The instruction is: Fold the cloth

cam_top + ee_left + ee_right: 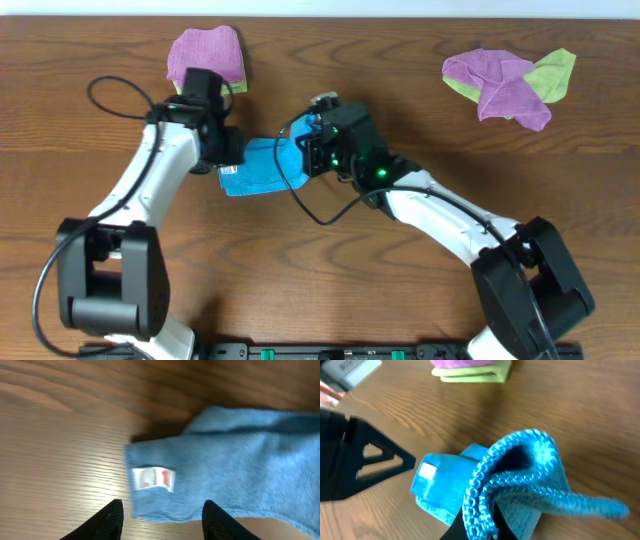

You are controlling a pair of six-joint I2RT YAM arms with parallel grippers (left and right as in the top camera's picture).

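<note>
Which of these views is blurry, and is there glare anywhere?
Left wrist view: motion-smeared, the cloth and its white tag soft, wood grain streaked. Right wrist view: the cloth's looped edge fairly crisp, the folded purple and green cloths behind out of focus. Overhead view: sharp, evenly lit, no glare, only a green light glowing on the right arm.

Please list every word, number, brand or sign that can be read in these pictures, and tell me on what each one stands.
No text here can be read with certainty.
White tag on the blue cloth: red print, too blurred to read.
Grey part at the top left of the right wrist view: dark marks, too blurred to read.
Overhead view: no lettering to be made out.
</note>
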